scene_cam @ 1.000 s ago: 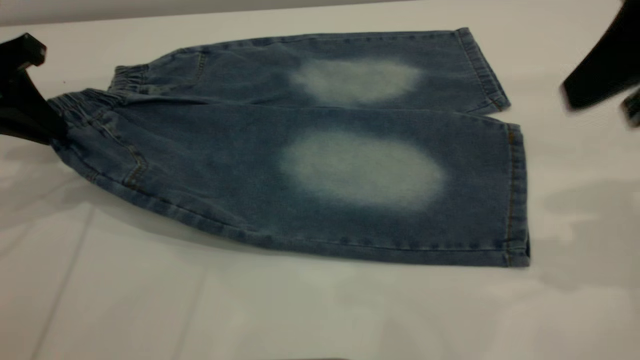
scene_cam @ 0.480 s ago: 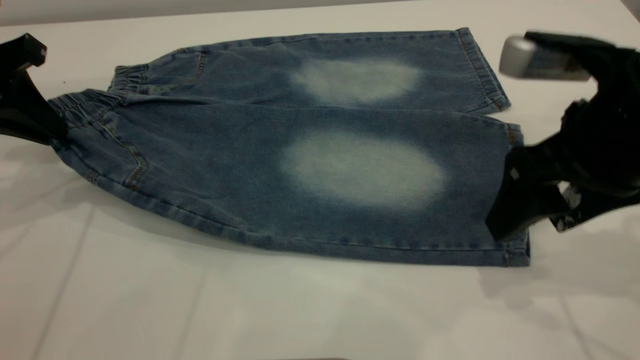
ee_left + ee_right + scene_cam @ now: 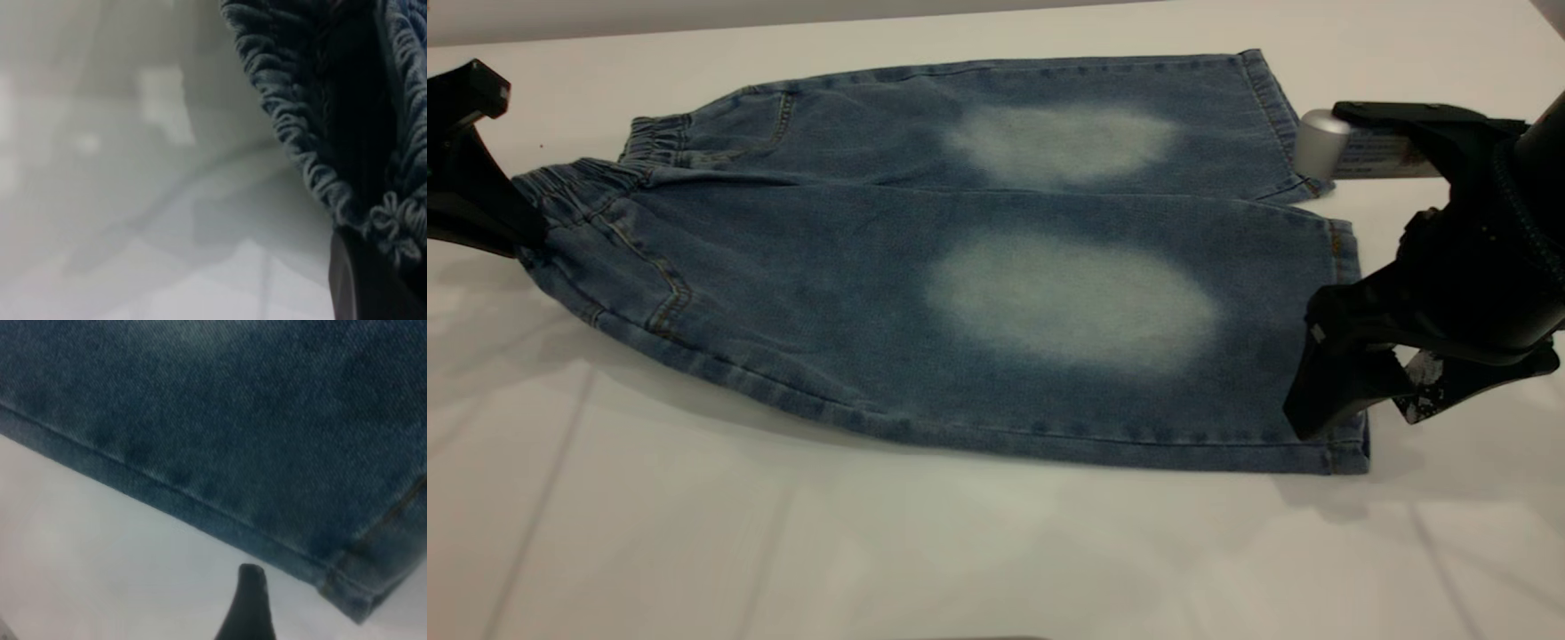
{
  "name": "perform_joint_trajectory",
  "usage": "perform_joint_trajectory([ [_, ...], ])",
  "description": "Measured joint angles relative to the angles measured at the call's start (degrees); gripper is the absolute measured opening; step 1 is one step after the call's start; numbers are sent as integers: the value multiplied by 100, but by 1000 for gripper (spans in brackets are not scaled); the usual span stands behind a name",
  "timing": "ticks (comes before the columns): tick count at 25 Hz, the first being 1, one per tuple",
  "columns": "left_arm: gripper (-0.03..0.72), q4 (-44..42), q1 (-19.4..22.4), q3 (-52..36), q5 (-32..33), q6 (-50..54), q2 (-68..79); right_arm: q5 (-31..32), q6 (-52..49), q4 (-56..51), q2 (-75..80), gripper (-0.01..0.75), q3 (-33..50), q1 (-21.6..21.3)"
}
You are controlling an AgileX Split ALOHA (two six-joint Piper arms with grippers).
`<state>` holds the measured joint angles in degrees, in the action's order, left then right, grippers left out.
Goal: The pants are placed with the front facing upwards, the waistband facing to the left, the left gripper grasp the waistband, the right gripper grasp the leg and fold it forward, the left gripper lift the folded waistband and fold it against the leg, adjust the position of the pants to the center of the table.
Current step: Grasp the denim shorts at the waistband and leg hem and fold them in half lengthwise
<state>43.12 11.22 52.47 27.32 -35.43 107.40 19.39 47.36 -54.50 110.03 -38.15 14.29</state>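
Observation:
Blue denim pants (image 3: 978, 267) with pale faded patches lie flat on the white table (image 3: 694, 533), waistband (image 3: 578, 178) to the left and legs to the right. At the waistband's near end, my left gripper (image 3: 520, 236) is shut on the gathered elastic. The left wrist view shows the ruffled waistband (image 3: 313, 173) running into one dark finger (image 3: 363, 280). My right gripper (image 3: 1369, 404) is open low over the near leg's hem (image 3: 1343, 338), one finger over the denim and the other beyond it. In the right wrist view a fingertip (image 3: 248, 593) rests beside the hem corner (image 3: 353, 597).
The right arm's silver camera barrel (image 3: 1320, 142) hangs over the far leg's hem (image 3: 1285, 116). Bare white table surrounds the pants in front and to the right. The table's back edge (image 3: 694, 22) runs along the top.
The right arm came in from the upper right and dropped to the near leg's hem, settling slightly lower and further left. The left gripper and the pants have not moved.

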Motion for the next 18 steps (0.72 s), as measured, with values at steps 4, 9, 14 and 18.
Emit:
perform_joint_trajectory([
  [4, 67, 0, 0, 0, 0, 0, 0, -11, 111, -73, 157, 537, -7, 0],
  [9, 67, 0, 0, 0, 0, 0, 0, -74, 190, -219, 351, 537, -7, 179],
  [14, 66, 0, 0, 0, 0, 0, 0, -407, 207, -238, 355, 537, -19, 542],
  [18, 67, 0, 0, 0, 0, 0, 0, -501, 218, -305, 376, 526, -25, 580],
])
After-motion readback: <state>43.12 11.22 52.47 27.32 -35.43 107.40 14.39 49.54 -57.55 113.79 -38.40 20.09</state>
